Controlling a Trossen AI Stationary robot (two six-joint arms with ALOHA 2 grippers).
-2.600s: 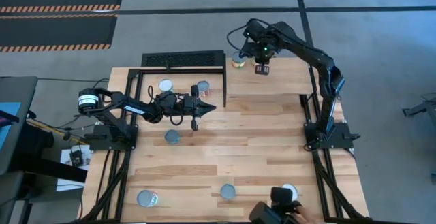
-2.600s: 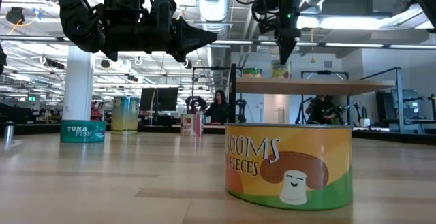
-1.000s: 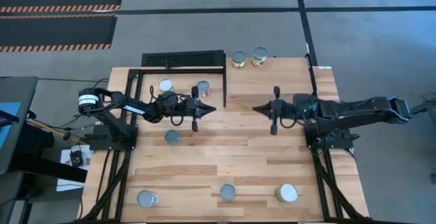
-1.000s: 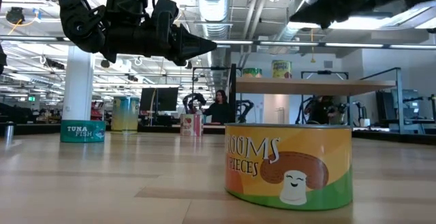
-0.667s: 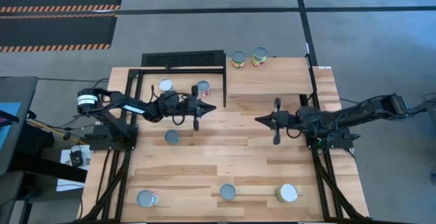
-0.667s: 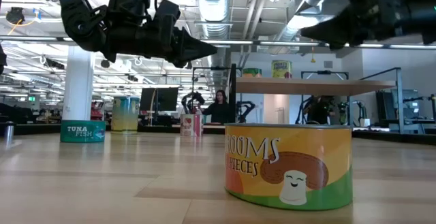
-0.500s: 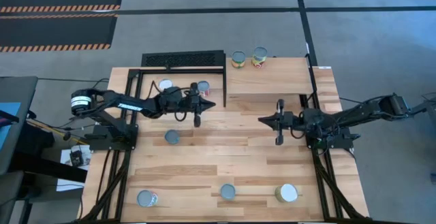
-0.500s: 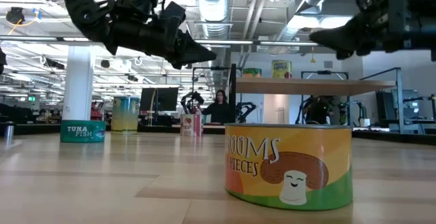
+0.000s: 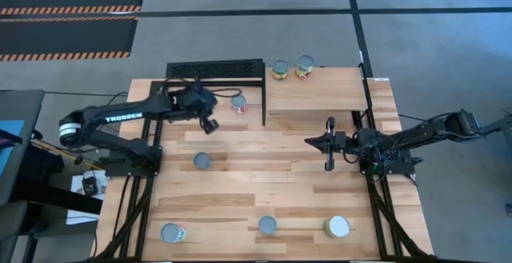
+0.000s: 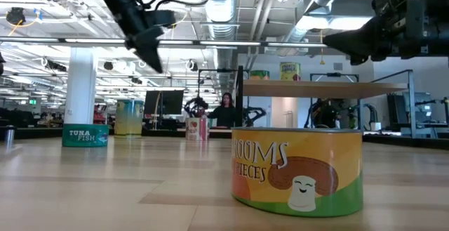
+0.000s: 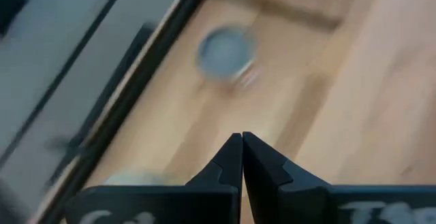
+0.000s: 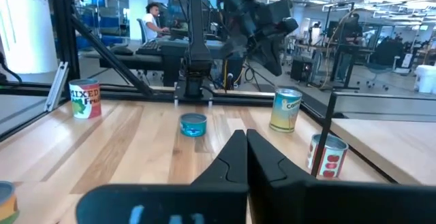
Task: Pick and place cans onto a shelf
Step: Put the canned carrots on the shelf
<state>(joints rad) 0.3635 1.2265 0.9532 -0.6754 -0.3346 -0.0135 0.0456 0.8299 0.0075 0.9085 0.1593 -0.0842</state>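
Note:
Several cans stand upright on the wooden table: a red one (image 9: 238,102) at the far left, a grey-topped one (image 9: 202,161), and three along the near edge (image 9: 268,225). Two cans (image 9: 292,68) stand on the raised wooden shelf (image 9: 320,95) at the far right. My left gripper (image 9: 210,125) is shut and empty. It points down above the table, left of the red can, which also shows in the left wrist view (image 11: 225,50). My right gripper (image 9: 309,141) is shut and empty. It is held level above the table's middle right and points left.
A black perforated rack (image 9: 216,69) stands at the far edge behind my left arm. A black bar (image 9: 265,95) edges the shelf's left side. In the low view a mushroom can (image 10: 298,171) stands close by. A person (image 10: 226,110) sits in the room beyond.
My left gripper has swung from pointing level toward the right to pointing down, and has gone toward the table's far left corner. My right gripper has come down and well toward the near edge, turning from pointing down to pointing left. The left stays shut; the right has closed. No can has moved.

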